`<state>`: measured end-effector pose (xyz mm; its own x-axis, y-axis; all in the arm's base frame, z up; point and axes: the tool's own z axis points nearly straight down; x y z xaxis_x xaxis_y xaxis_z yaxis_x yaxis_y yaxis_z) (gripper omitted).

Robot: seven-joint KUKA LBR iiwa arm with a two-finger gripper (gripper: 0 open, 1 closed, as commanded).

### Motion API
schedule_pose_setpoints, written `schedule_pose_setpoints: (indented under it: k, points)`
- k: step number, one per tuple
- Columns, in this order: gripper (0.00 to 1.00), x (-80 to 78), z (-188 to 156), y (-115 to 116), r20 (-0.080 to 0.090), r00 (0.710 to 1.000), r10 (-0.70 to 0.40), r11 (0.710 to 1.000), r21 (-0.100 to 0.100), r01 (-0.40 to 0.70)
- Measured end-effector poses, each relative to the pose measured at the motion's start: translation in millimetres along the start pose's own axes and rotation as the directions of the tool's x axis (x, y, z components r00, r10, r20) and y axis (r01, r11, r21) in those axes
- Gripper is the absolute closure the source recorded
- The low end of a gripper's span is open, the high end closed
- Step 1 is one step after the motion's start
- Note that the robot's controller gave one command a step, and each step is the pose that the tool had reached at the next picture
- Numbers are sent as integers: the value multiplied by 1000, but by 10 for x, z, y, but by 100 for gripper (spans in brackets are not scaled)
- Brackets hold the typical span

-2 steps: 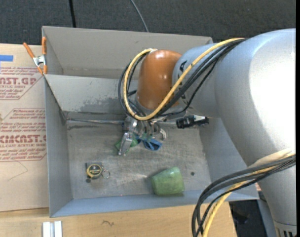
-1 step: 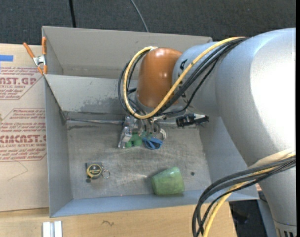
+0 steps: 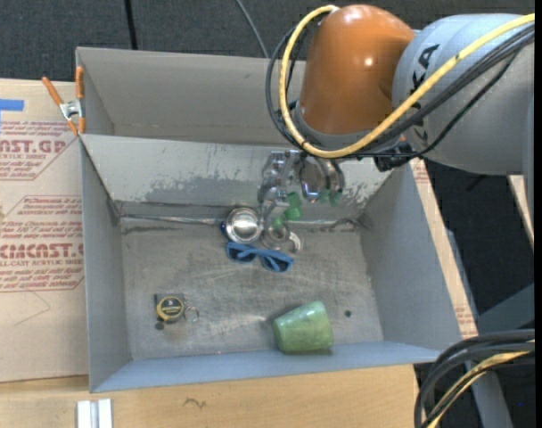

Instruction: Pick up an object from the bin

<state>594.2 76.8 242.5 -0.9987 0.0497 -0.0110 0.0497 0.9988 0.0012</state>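
gripper [image 3: 281,224]: hung below the orange wrist cover, low over the back middle of the bin floor, just in front of the foot of the sloping back wall.
gripper state: could not be told; the metal parts and some green bits at its tip merged with the things under it, so neither wide nor narrow could be read, nor a hold on anything.
blue sunglasses [image 3: 260,257]: lay flat on the floor right under and just in front of the gripper tip, in the middle of the bin towards the back.
sunglasses' long axis: ran across the bin, from the view's left to its right, the right end tipped a little towards the front wall; two dark lenses sat side by side along that line.
shiny metal piece [image 3: 244,225]: round and silver, just left of the gripper tip, touching or overlapping the left end of the sunglasses.
contact: whether the gripper touched the sunglasses or the metal piece could not be told.
green cup [image 3: 304,328]: lay on its side near the front wall, right of middle, well apart from the gripper.
small yellow-and-black disc [image 3: 169,308]: sat alone at the front left of the floor, far from the rest.
bin [image 3: 164,87]: grey metal, scuffed floor.
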Motion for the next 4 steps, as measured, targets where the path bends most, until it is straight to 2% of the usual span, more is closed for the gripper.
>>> schedule_pose_setpoints:
  k: [1, 2, 3, 4]
  points:
    - [100, 179, 1615, -167, -8, 975, 221, 975, -1, -221]
    - [100, 204, 698, -40, -2, 974, 226, 974, -1, -226]
    - [0, 223, 747, -48, -9, 974, 226, 974, 2, -226]
    - [0, 204, 1460, -266, -5, 971, 237, 971, 1, -237]
